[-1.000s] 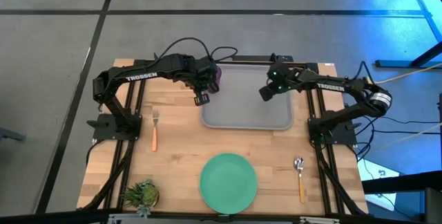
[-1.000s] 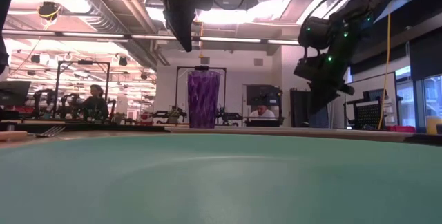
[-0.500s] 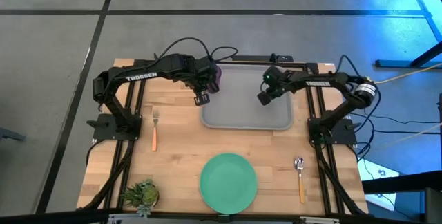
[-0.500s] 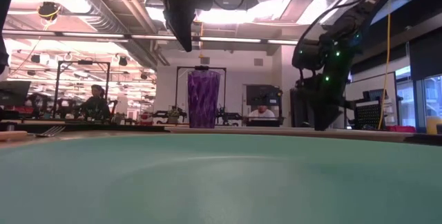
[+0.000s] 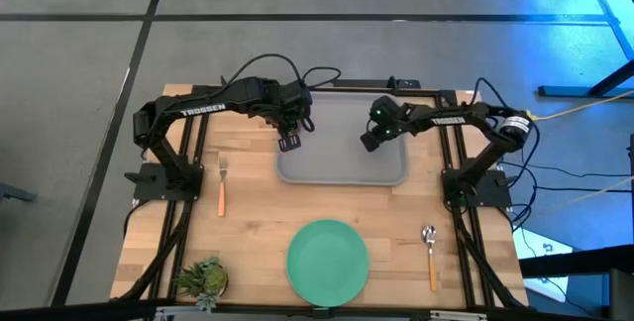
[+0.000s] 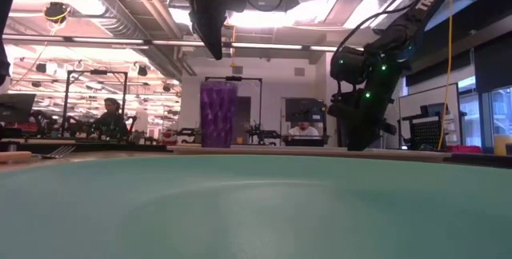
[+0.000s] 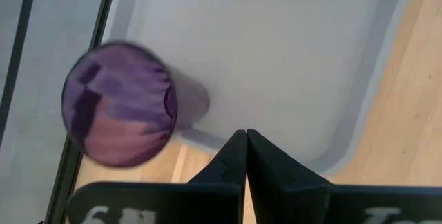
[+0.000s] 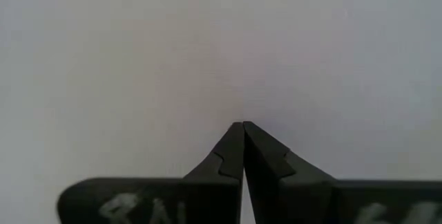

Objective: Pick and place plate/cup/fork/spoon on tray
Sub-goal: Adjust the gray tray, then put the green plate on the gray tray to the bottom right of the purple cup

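Note:
The grey tray (image 5: 337,167) lies at the far middle of the table. The purple cup (image 7: 119,103) stands upright in its far left corner, also seen in the low view (image 6: 218,115). My left gripper (image 5: 289,144) hangs shut above the tray's left edge, beside the cup, touching nothing. My right gripper (image 5: 369,143) is shut, its tips down on the tray's floor. Flat on the wood at the near middle lies the green plate (image 5: 328,259). The fork (image 5: 223,187) lies at the left and the spoon (image 5: 430,252) at the near right. My right gripper presses its shut fingertips (image 8: 243,126) on the tray's bare floor (image 8: 235,58), right of the tray's middle. The fingers slant down from the table's far right side. The tray lies flat on the table.
A small green plant (image 5: 201,278) stands at the near left corner. Bare wood lies between the tray and the plate. The arms' black frames run along the table's left and right sides.
My right gripper has come down onto the tray floor and moved toward the table's left edge, staying shut. The tray has slid a little along the table toward the left, carrying the upright cup with it.

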Motion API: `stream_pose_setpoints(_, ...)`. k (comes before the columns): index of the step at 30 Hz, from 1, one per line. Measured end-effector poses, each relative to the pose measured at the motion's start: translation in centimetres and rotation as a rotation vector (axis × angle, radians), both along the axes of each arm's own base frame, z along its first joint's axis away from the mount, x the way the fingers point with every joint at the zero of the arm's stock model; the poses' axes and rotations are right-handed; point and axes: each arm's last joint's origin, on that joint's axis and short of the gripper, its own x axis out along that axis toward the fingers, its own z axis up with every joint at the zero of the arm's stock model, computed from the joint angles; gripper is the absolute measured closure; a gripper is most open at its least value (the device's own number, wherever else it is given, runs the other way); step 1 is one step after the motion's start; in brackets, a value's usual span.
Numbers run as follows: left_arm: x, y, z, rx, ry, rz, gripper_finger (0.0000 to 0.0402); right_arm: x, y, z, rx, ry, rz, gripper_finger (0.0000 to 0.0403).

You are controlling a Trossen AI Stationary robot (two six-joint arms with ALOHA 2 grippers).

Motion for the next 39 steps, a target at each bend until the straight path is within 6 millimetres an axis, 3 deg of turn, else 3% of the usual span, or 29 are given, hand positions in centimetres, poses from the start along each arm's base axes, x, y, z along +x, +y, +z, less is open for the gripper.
stream_pose_setpoints(7,0.0,0.0,0.0,0.0,0.0,0.0,0.04,0.7,0.3,-0.2,0.005,-0.044,0.032,0.039)
stream_pose_setpoints(10,0.0,0.0,0.0,0.0,0.0,0.0,0.04,0.6,0.5,0.6,0.001,-0.064,0.039,0.039)
stream_pose_setpoints(17,0.0,0.0,0.0,0.0,0.002,0.0,0.04,0.6,0.6,6.7,-0.104,-0.137,0.123,0.039)
stream_pose_setpoints(23,-0.5,-0.4,-0.1,-0.014,0.051,-0.01,0.04,1.8,2.1,11.4,-0.191,-0.173,0.356,0.039)
stream_pose_setpoints(29,-2.0,-1.3,0.9,-0.056,0.074,0.026,0.04,2.1,3.2,14.3,-0.171,-0.12,0.416,0.039)
stream_pose_setpoints(39,-5.6,-4.9,1.8,-0.214,0.235,0.357,0.04,2.8,4.2,17.2,-0.202,-0.168,0.455,0.039)
